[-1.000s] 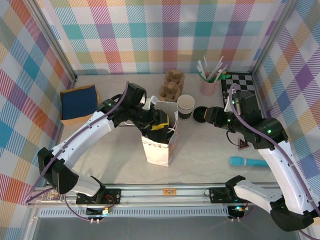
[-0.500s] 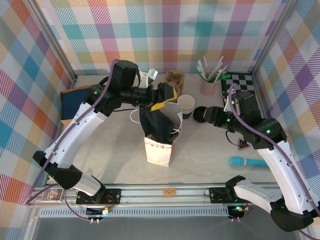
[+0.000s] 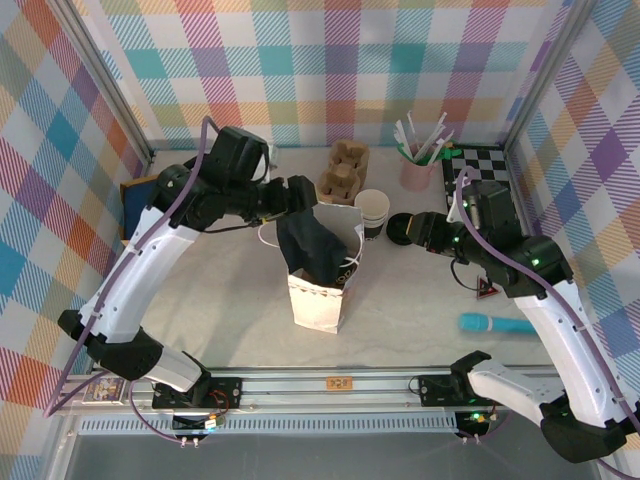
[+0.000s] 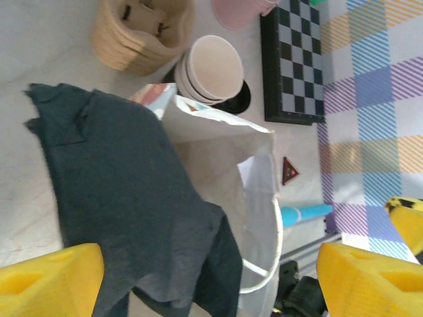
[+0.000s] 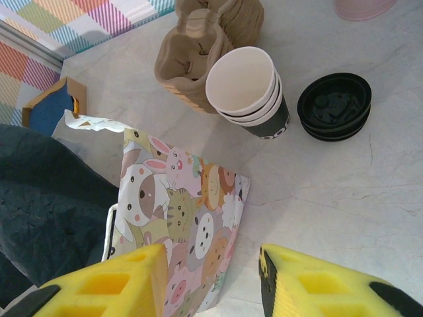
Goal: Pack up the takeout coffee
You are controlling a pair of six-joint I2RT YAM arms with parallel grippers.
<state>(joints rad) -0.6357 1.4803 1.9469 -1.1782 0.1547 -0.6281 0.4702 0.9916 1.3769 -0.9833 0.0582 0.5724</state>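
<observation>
The cartoon-animal paper bag stands upright on the surface, and a dark cloth is draped over most of its mouth and down one side. The left claw hovers above the bag with its jaws spread wide and nothing between them. The right claw hangs beside the bag, about half parted and also empty.

I cannot tell where the takeout coffee is. The cloth hides most of the bag's inside, so a lidded cup could already be down there. Just behind the bag stands a stack of lidless paper cups, its lowest cup dark-bodied, with loose black lids just beyond it and a cardboard cup carrier alongside.

A lidded paper cup would likely be light unless filled. Its thin walls would buckle under a hard squeeze, and its press-on lid could pop off. It is best taken around the mid-body, below the rim, with gentle pressure and kept upright. The cloth probably has to be tucked down into the bag.
</observation>
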